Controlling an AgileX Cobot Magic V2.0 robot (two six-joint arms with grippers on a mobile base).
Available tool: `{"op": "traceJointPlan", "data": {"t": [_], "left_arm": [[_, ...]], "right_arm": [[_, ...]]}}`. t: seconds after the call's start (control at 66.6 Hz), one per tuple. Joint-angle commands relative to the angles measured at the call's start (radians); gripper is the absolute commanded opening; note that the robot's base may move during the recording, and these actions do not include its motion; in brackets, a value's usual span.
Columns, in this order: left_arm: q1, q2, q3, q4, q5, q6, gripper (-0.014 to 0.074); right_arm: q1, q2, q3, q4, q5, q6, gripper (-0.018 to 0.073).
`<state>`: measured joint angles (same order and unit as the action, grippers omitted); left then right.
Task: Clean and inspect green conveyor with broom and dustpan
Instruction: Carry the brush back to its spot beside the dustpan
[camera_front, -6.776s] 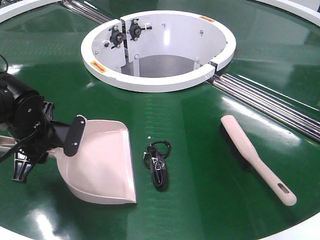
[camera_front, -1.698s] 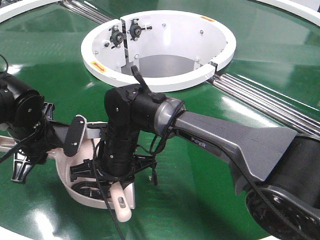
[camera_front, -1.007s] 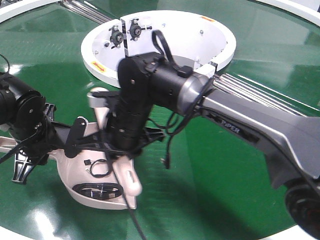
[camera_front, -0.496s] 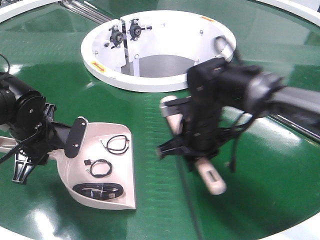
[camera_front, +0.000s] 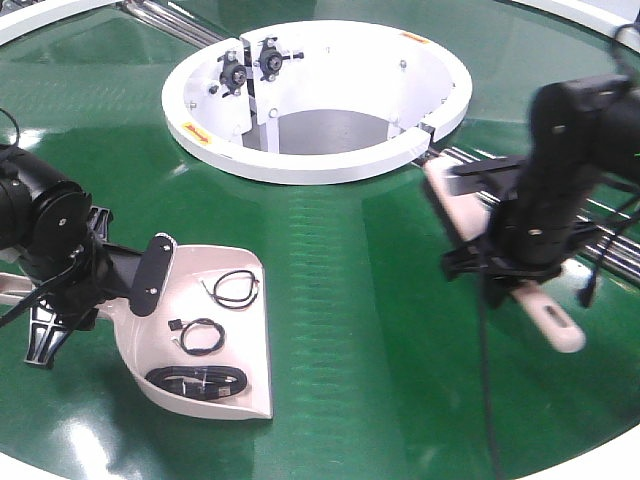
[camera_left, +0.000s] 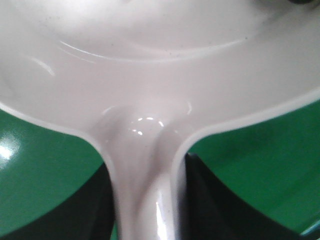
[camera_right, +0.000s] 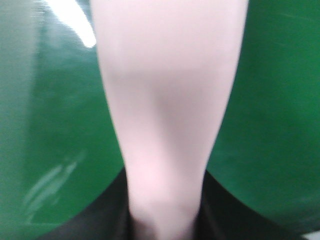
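The pale pink dustpan (camera_front: 245, 345) rests on the green conveyor (camera_front: 350, 320) at the left. Its neck (camera_left: 142, 165) is clamped by my left gripper (camera_front: 125, 300) (camera_left: 145, 200), which is shut on it. Three coiled black cables (camera_front: 200, 335) lie inside the pan. Over the right side of the belt, my right gripper (camera_front: 510, 265) (camera_right: 165, 210) is shut on the pink-beige broom (camera_front: 550, 322) (camera_right: 165, 100). The broom's handle end points toward the front right. Its bristles are hidden behind the arm.
The white ring-shaped opening (camera_front: 300, 165) sits at the back centre with black fittings on its inner wall. Steel roller rails (camera_front: 615, 250) run behind the right arm. The conveyor's white rim (camera_front: 600, 465) shows at the front right corner.
My right gripper has carried the broom from over the dustpan rightward across the belt. The cables that lay on the belt now lie in the pan. The left arm and dustpan stay still.
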<state>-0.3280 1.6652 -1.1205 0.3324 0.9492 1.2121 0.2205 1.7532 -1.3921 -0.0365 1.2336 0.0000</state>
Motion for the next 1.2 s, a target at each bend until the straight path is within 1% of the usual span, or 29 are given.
{"op": "traceJointPlan", "data": {"t": [0.0, 0.09, 0.195, 0.316, 0.466, 0.901, 1.187], "left_arm": [[-0.016, -0.027, -0.016, -0.016, 0.013, 0.045, -0.0006], [-0.016, -0.027, -0.016, -0.016, 0.013, 0.045, -0.0006], [-0.016, -0.027, -0.016, -0.016, 0.013, 0.045, -0.0006], [-0.016, -0.027, -0.016, -0.016, 0.013, 0.045, -0.0006], [-0.016, -0.027, -0.016, -0.016, 0.013, 0.045, -0.0006], [-0.016, -0.027, -0.016, -0.016, 0.005, 0.045, -0.0006], [-0.016, -0.027, -0.016, -0.016, 0.058, 0.032, -0.0006]], "right_arm": [[-0.058, -0.051, 0.002, 0.010, 0.042, -0.041, -0.0001], [-0.081, -0.051, 0.037, 0.009, 0.034, -0.042, -0.0001], [-0.079, -0.051, 0.084, 0.003, 0.013, -0.042, -0.0001], [-0.076, -0.051, 0.135, 0.023, -0.023, -0.042, -0.0001], [-0.076, -0.051, 0.177, 0.025, -0.054, -0.042, 0.0001], [-0.076, -0.051, 0.180, 0.055, -0.059, -0.060, 0.0006], [-0.076, -0.051, 0.180, 0.065, -0.059, -0.061, 0.0008]]}}
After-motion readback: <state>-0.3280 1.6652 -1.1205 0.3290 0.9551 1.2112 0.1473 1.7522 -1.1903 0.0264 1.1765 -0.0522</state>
